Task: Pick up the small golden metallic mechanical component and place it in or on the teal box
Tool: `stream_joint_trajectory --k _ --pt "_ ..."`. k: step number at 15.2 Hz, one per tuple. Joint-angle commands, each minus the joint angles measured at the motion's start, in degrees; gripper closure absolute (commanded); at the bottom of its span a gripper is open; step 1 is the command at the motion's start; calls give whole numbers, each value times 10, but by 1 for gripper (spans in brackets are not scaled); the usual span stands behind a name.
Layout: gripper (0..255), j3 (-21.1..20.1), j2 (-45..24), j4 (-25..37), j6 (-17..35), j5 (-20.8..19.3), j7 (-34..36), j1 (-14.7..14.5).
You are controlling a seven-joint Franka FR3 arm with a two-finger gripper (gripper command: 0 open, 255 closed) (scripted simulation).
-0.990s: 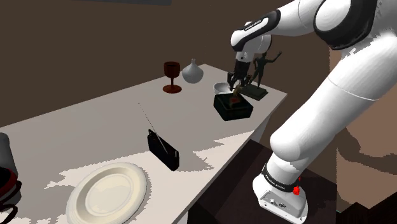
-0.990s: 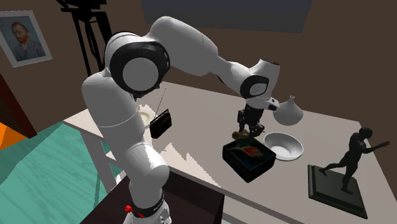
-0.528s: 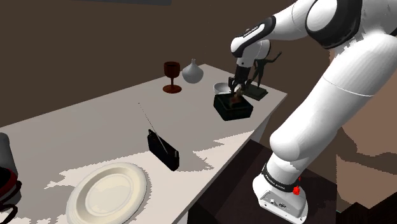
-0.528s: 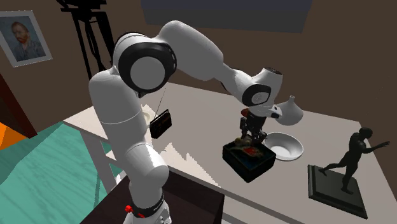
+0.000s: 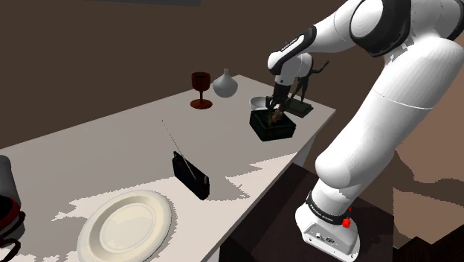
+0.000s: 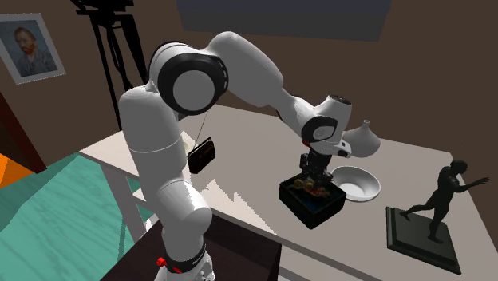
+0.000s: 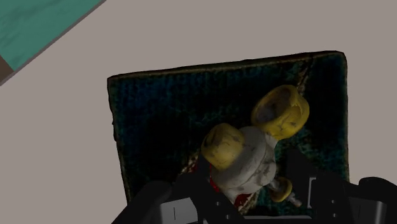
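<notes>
The white arm point(image 6: 239, 72) rises from its stand, folds over at the elbow and reaches down toward the near edge of the table point(image 5: 111, 156); its wrist points almost straight down over the dark teal box point(image 6: 321, 209); the gripper point(image 6: 311, 176) hangs low over the box's top, pinching the part point(image 7: 251, 153), a pale grey body with rounded yellow ends; in the wrist view the part sits between the two black fingers with the box's dark top directly beneath it; whether the part touches the box I cannot tell; a white bowl point(image 6: 357, 182) lies just beside the box; a dark statue point(image 6: 443, 199) stands well apart, toward the second exterior view's right.
</notes>
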State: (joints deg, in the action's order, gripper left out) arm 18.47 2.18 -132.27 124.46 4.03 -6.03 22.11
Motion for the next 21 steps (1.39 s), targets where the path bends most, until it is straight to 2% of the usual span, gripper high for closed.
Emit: stream_joint_trajectory --k 1,5,6,11,15,21 --pt "255 0 -1 -1 1 0 0 0" --pt "255 0 -1 -1 1 0 0 0" --pt "0 0 -1 -1 1 0 0 0" --pt "0 0 -1 0 1 0 0 0" --pt "0 0 30 45 -73 -14 10 2" --pt "0 0 30 45 -73 -14 10 2"
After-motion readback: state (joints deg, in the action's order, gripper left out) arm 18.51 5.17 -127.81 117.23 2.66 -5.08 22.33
